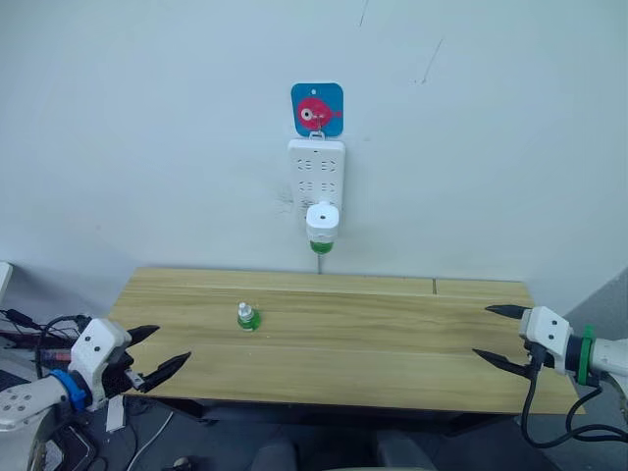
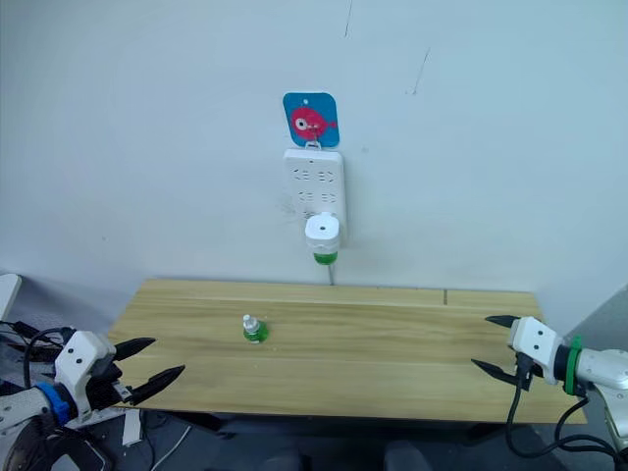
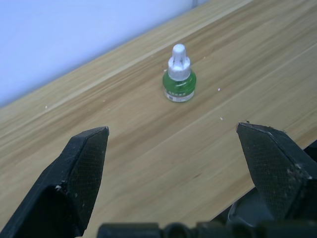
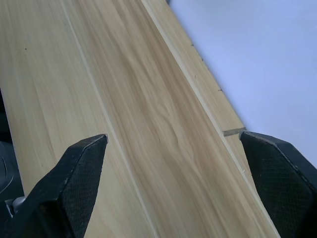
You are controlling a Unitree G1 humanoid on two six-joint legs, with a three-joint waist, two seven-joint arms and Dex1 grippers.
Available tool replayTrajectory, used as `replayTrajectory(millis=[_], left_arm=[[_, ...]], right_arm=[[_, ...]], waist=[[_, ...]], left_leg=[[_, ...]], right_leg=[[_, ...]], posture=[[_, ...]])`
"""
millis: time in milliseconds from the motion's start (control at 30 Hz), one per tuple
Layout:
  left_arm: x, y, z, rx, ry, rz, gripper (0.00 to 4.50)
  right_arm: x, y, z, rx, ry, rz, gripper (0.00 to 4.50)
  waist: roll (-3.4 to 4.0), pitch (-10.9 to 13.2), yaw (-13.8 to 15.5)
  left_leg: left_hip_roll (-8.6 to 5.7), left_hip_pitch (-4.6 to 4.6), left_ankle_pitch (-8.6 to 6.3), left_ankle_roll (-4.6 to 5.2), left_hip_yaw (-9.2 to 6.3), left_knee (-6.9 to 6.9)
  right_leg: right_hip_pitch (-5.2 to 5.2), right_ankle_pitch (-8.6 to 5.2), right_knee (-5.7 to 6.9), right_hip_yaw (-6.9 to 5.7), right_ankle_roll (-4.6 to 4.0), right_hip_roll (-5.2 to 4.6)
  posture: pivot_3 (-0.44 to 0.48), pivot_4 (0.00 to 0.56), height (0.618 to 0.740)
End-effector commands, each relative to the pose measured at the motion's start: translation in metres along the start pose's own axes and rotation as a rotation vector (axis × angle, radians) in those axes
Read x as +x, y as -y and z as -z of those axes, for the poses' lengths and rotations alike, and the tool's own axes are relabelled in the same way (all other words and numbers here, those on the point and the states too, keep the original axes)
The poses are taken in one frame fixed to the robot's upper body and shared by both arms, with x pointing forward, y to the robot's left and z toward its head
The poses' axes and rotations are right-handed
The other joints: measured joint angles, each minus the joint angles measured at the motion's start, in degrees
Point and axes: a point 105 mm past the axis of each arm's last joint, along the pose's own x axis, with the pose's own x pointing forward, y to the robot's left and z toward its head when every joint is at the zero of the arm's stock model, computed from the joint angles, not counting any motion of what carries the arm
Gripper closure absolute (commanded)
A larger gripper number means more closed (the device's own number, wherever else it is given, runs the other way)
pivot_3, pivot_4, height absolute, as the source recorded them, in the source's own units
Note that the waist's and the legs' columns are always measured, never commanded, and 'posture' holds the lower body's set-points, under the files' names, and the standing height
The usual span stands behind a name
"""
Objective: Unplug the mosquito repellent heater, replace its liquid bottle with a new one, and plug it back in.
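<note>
A plain pale wall [image 1: 147, 118] fills the back of the room, with a long wooden table [image 1: 392, 343] pushed against it. A white power strip [image 1: 316, 182] hangs upright on the wall under a blue square hook with a pink fish [image 1: 317, 109].

The mosquito repellent heater [image 1: 322, 222] is plugged into the bottom of that strip, above the table's far edge, its green bottle [image 1: 321, 246] hanging below. It looks like light, hard, smooth plastic, likely slippery on its rounded shell, so I'd pinch it across the two sides of the white body and pull straight out, steadying the strip since it only hangs from a hook.

The new bottle [image 1: 248, 317] stands upright on the table, left of centre, small and easily tipped; its green body seems the place to hold.

The left gripper [image 1: 157, 353] hovers at the table's left end, jaws wide apart and empty. The right gripper [image 1: 498, 336] sits at the right end, jaws likewise spread.
</note>
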Motion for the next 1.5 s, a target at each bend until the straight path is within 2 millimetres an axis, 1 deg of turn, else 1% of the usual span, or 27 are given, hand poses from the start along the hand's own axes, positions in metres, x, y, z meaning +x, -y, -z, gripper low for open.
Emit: replayTrajectory(millis=[33,100,133,200,267,333,467,600,667,700,767,833,867,1033,1200,1400,1500], left_arm=[[-0.004,-0.004,-0.011,0.024,0.019,0.0,0.0],[0.0,-0.007,-0.012,0.036,-0.007,-0.009,0.0],[0.003,-0.008,-0.017,0.031,0.0,-0.009,0.0],[0.009,-0.011,-0.03,0.034,0.036,-0.015,0.0],[0.017,-0.012,-0.049,0.031,0.098,-0.001,0.0],[0.025,-0.012,-0.07,0.026,0.167,0.02,0.0],[0.044,-0.012,-0.115,0.017,0.296,0.051,0.0],[0.058,-0.014,-0.15,0.015,0.395,0.067,0.0],[0.065,-0.018,-0.163,0.011,0.44,0.055,0.0],[0.069,-0.02,-0.169,0.015,0.464,0.045,0.19],[0.077,-0.021,-0.179,0.001,0.499,0.046,0.6],[0.088,-0.021,-0.183,0.004,0.505,0.052,1.15],[0.093,-0.021,-0.185,0.006,0.505,0.052,1.5],[0.111,-0.022,-0.196,0.008,0.528,0.065,1.5],[0.123,-0.02,-0.21,0.027,0.556,0.102,1.5],[0.131,-0.02,-0.222,0.037,0.576,0.124,1.5],[0.136,-0.017,-0.229,0.046,0.587,0.152,1.5]], right_arm=[[-0.003,0.005,-0.009,-0.02,0.024,0.023,0.04],[-0.004,0.006,-0.013,-0.005,0.039,0.037,0.04],[-0.005,0.006,-0.016,0.003,0.052,0.044,0.04],[-0.005,0.007,-0.026,0.021,0.087,0.062,0.04],[-0.004,0.007,-0.04,0.028,0.13,0.074,0.04],[-0.003,0.007,-0.059,0.033,0.183,0.08,0.04],[-0.001,0.006,-0.106,0.074,0.312,0.103,0.04],[0.006,0.001,-0.155,0.082,0.433,0.099,0.04],[0.01,0.0,-0.177,0.094,0.489,0.107,0.04],[0.013,0.0,-0.186,0.1,0.514,0.111,0.0],[0.019,0.0,-0.198,0.114,0.536,0.113,0.0],[0.024,-0.001,-0.205,0.123,0.544,0.11,0.0],[0.026,-0.001,-0.208,0.125,0.55,0.105,0.0],[0.03,-0.001,-0.219,0.128,0.564,0.097,0.0],[0.031,-0.004,-0.224,0.126,0.564,0.085,0.0],[0.032,-0.007,-0.229,0.131,0.569,0.078,0.0],[0.032,-0.009,-0.231,0.136,0.571,0.075,0.0]], waist=[[0.0,0.01,-0.02],[0.0,0.01,-0.04],[0.0,0.02,-0.09],[0.03,0.05,-0.15],[0.02,0.11,-0.16],[0.06,0.26,-0.26],[0.15,0.74,-1.16],[0.08,1.55,-2.58],[0.04,1.78,-3.17],[-0.03,1.94,-3.66],[-0.13,2.17,-4.38],[-0.23,2.6,-4.8],[-0.2,2.95,-4.97],[-0.31,3.84,-5.8],[-0.3,4.69,-6.12],[-0.32,5.07,-6.29],[-0.36,5.37,-6.33]], left_leg=[[0.0,0.0,0.0,0.0,0.0,0.0],[0.0,0.0,0.0,0.0,0.0,0.0],[0.0,0.0,0.0,0.0,0.0,0.0],[0.0,0.0,0.0,0.0,-0.01,0.0],[0.0,-0.01,0.0,0.0,-0.01,0.02],[-0.01,-0.02,0.0,0.0,-0.01,0.02],[0.0,-0.04,0.0,0.0,-0.04,0.03],[0.01,-0.05,0.0,0.0,-0.1,0.07],[0.01,-0.11,0.0,0.0,-0.13,0.11],[0.0,-0.12,0.0,0.0,-0.12,0.11],[0.01,-0.12,0.0,0.0,-0.16,0.11],[0.01,-0.16,0.0,0.0,-0.2,0.1],[0.0,-0.18,0.0,0.0,-0.21,0.1],[-0.02,-0.42,0.01,0.0,-0.33,0.14],[-0.03,-0.52,0.01,0.01,-0.42,0.16],[-0.03,-0.56,0.01,0.02,-0.44,0.14],[-0.04,-0.57,0.01,0.01,-0.44,0.15]], right_leg=[[0.0,0.0,0.0,0.0,0.0,0.0],[0.0,0.0,0.0,0.0,0.0,0.0],[0.0,0.0,0.0,0.0,0.01,0.0],[0.0,-0.03,0.0,-0.01,0.05,0.0],[0.01,-0.04,0.01,0.0,0.07,0.0],[0.02,-0.04,0.0,0.0,0.08,0.0],[0.02,-0.03,0.01,-0.01,0.09,0.01],[0.04,0.01,0.04,-0.01,0.14,0.06],[0.03,0.03,0.04,-0.02,0.15,0.06],[0.03,0.05,0.04,-0.01,0.14,0.06],[0.01,0.08,0.04,-0.03,0.09,0.09],[0.0,0.12,0.04,-0.07,0.02,0.09],[-0.01,0.14,0.03,-0.06,-0.01,0.09],[-0.16,0.19,0.03,-0.16,-0.05,0.08],[-0.22,0.2,0.04,-0.24,-0.05,0.08],[-0.28,0.21,0.07,-0.27,-0.04,0.08],[-0.28,0.21,0.08,-0.27,-0.03,0.08]], posture=[[-0.013,0.061,0.729],[-0.019,0.064,0.729],[-0.026,0.067,0.729],[-0.043,0.075,0.729],[-0.066,0.084,0.729],[-0.09,0.094,0.729],[-0.122,0.107,0.729],[-0.158,0.125,0.729],[-0.175,0.133,0.729],[-0.177,0.137,0.729],[-0.183,0.143,0.729],[-0.193,0.154,0.729],[-0.193,0.154,0.729],[-0.2,0.17,0.729],[-0.205,0.179,0.729],[-0.211,0.186,0.729],[-0.213,0.19,0.729]])
